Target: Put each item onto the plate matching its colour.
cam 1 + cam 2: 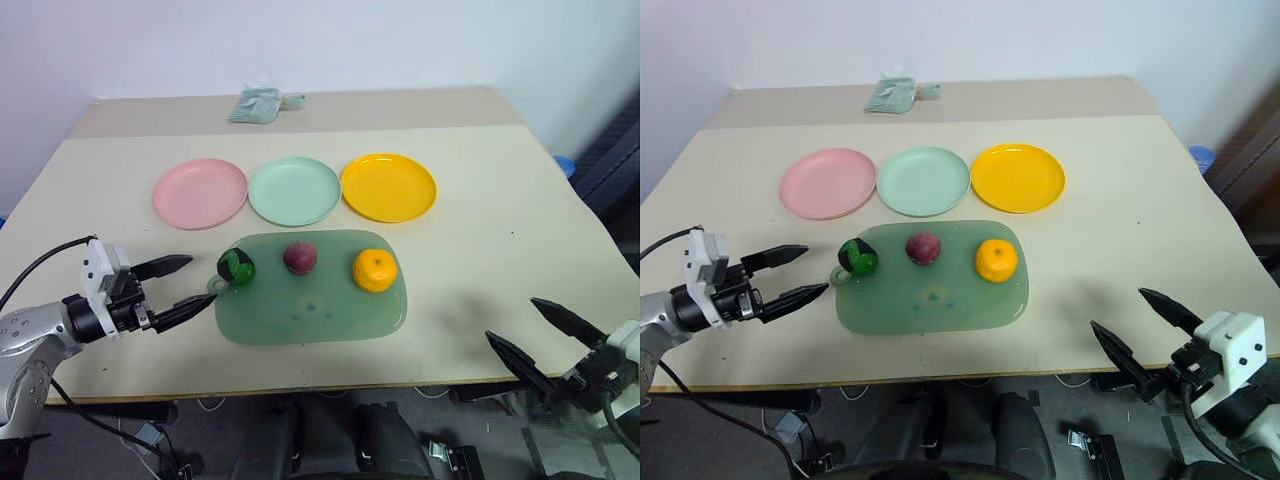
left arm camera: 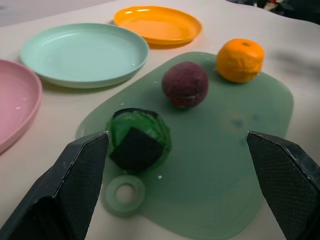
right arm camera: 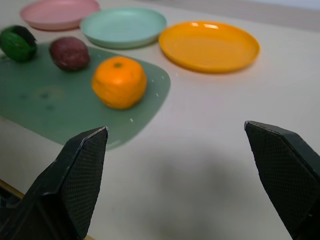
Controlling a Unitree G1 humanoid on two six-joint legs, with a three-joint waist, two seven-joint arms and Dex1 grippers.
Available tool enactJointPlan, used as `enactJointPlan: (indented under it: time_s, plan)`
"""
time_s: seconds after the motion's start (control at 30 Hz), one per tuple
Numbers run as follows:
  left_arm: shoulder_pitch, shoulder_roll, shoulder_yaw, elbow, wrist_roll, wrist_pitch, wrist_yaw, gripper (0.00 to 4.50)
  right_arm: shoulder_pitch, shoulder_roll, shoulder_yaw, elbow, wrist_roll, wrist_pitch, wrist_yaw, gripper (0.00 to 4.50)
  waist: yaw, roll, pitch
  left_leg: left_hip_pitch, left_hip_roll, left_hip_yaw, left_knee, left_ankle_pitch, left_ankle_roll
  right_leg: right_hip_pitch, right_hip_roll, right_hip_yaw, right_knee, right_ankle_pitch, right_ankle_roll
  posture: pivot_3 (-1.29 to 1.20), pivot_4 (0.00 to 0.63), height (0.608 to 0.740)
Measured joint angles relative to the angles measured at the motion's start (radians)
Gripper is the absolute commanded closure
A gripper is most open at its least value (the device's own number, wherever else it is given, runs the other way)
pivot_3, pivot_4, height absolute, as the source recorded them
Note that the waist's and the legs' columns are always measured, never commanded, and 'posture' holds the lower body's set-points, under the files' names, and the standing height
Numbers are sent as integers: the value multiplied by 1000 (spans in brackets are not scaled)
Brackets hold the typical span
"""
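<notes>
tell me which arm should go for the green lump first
Left, probably. The left gripper is open and right beside the green lump at the tray's near-left end. The right gripper is off past the tray's other end, nearer the mandarin.

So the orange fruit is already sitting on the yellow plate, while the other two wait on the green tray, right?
Not quite. The orange fruit is on the green tray too, beside the plum and the green lump, as the left eye view shows. The yellow plate holds nothing.
</notes>
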Motion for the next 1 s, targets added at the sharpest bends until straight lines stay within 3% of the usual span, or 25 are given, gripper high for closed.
enactJointPlan:
  time_s: [0.27, 0.6, 0.87, 1.0]
  plan:
    - [1, -24, -2, -32, 3, 13, 22, 0, -57, -34, 34, -110, 36, 89, -99, 40, 9, 1, 0, -5, 0, 3, -5, 0, 0, -9, -2, -1, 0, 1, -6, 0, 150, 740]
    - [-64, -64, -34, -63, 23, 32, 88, 0, -85, -116, 30, -270, 186, 190, -189, 40, 10, -2, 1, -6, 0, 4, 0, 1, 2, -9, -3, -4, 1, 2, -6, 0, 150, 740]
    - [-143, -79, -73, -4, 78, 47, 138, 0, -364, -257, 203, -262, 239, 222, -178, 40, 8, -5, 2, -4, 2, 6, 4, 1, 3, -6, -4, -6, 2, 5, -6, 0, 150, 740]
    - [-153, -82, -98, 61, 132, 42, 156, 0, -552, -321, 347, -147, 221, 264, -121, 40, 9, -6, 3, -5, 2, 6, 6, 1, 3, -6, -5, -6, 2, 5, -6, 0, 150, 740]
